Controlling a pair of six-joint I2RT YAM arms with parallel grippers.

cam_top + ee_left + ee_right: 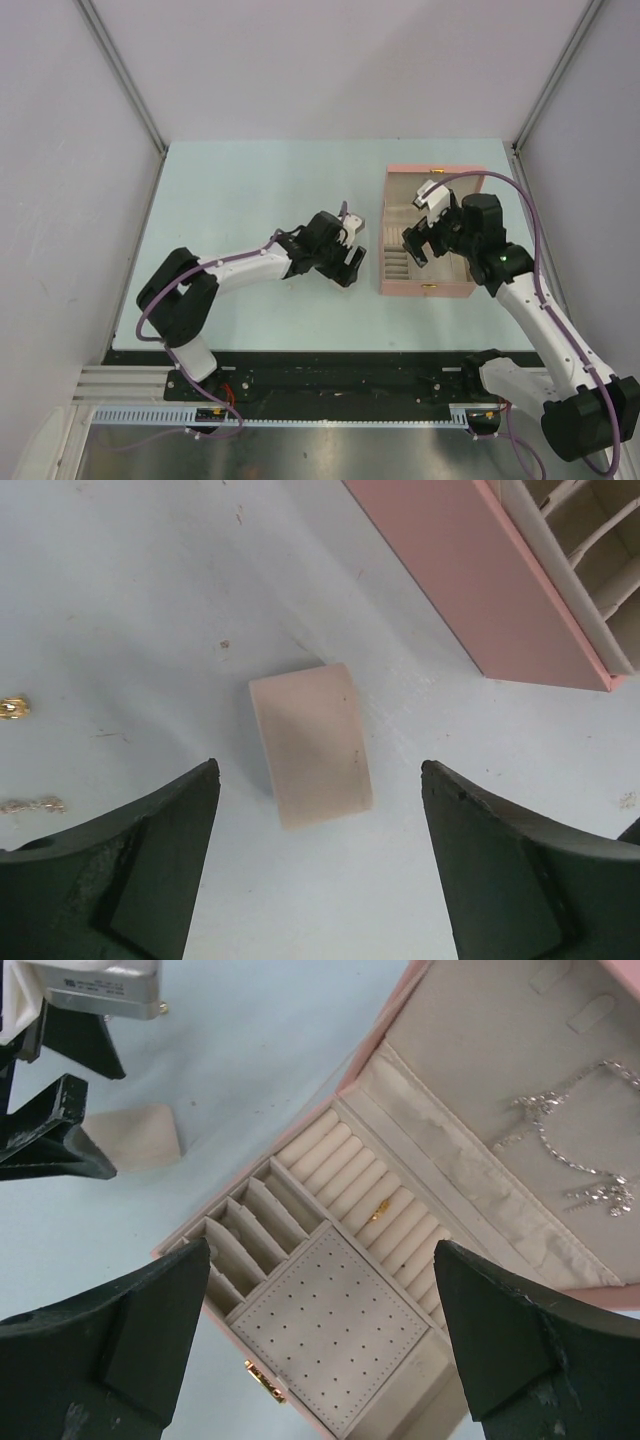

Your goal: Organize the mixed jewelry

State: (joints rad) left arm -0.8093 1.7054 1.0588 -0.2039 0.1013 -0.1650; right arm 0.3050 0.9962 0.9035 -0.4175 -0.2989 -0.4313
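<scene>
The small cream rectangular piece [310, 745] lies flat on the table, just ahead of and between my left gripper's open fingers. My left gripper [320, 770] hovers over it, empty, close to the left side of the pink jewelry box [480, 590]. A gold speck [12, 708] and a thin pale chain [30, 805] lie on the table to its left. My right gripper [322, 1250] is open and empty above the open box, over its dotted earring panel [330, 1325]. A gold ring [377, 1210] sits in the ring rolls, and a sparkling necklace [570, 1150] lies in the lid.
The pink box [425, 288] stands open at the right of the table, gold clasp [262, 1380] on its near wall. The left gripper [350, 262] and right gripper [415, 245] are close together at the box's left edge. Grey walls enclose the table.
</scene>
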